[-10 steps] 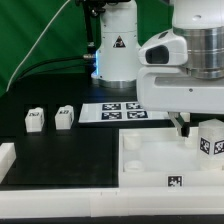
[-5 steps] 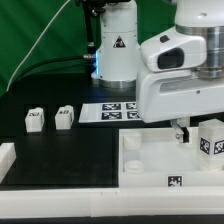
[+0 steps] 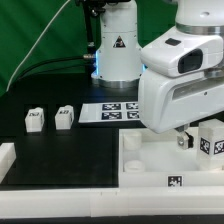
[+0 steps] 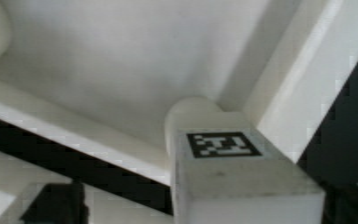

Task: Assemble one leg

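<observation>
A leg (image 3: pixel 211 140), a stubby white block with a square tag, stands on the right end of the large white tray-like part (image 3: pixel 150 165). My gripper (image 3: pixel 188 139) hangs low around it, with one finger on the side toward the exterior view's left. The gripper's body hides most of its fingers. In the wrist view the leg (image 4: pixel 229 165) stands close below the camera, between my fingers (image 4: pixel 51 205). The gripper (image 4: pixel 202 208) is open, with a clear gap between the dark finger and the leg. Two more legs (image 3: pixel 35 120) (image 3: pixel 65 117) stand on the black table at the exterior view's left.
The marker board (image 3: pixel 118 112) lies on the table behind the tray-like part. The robot base (image 3: pixel 117 50) stands at the back. A white raised rim (image 3: pixel 6 160) runs along the table's front left. The tray-like part carries a small tag (image 3: pixel 175 182) on its front edge.
The arm has turned my gripper almost on the spot. My gripper is about as close as before to the leg on the tray-like part. The legs have not moved.
</observation>
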Robot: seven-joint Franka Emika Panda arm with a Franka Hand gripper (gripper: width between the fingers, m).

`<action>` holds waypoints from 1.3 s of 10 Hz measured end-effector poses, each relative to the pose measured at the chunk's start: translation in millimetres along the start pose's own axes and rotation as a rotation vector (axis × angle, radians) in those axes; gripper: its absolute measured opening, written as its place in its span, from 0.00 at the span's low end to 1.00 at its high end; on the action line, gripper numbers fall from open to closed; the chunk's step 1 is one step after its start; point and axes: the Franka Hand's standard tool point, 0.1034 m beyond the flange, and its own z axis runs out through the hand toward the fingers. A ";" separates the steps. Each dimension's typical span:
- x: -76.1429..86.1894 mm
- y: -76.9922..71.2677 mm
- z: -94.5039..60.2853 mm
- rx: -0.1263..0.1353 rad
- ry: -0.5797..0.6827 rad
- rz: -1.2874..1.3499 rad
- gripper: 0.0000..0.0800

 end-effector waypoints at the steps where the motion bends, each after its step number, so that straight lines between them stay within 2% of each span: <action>1: -0.1 0.1 0.1 0.000 0.000 0.000 0.65; 2: -0.1 0.1 0.1 0.000 0.000 0.000 0.48; 3: -0.2 0.1 0.1 0.000 0.000 0.000 0.48; 4: -0.1 0.0 0.1 0.001 0.000 0.022 0.36; 7: -0.2 -0.1 0.2 0.002 0.000 0.078 0.36; 13: -1.9 -9.5 1.8 0.016 0.031 0.861 0.37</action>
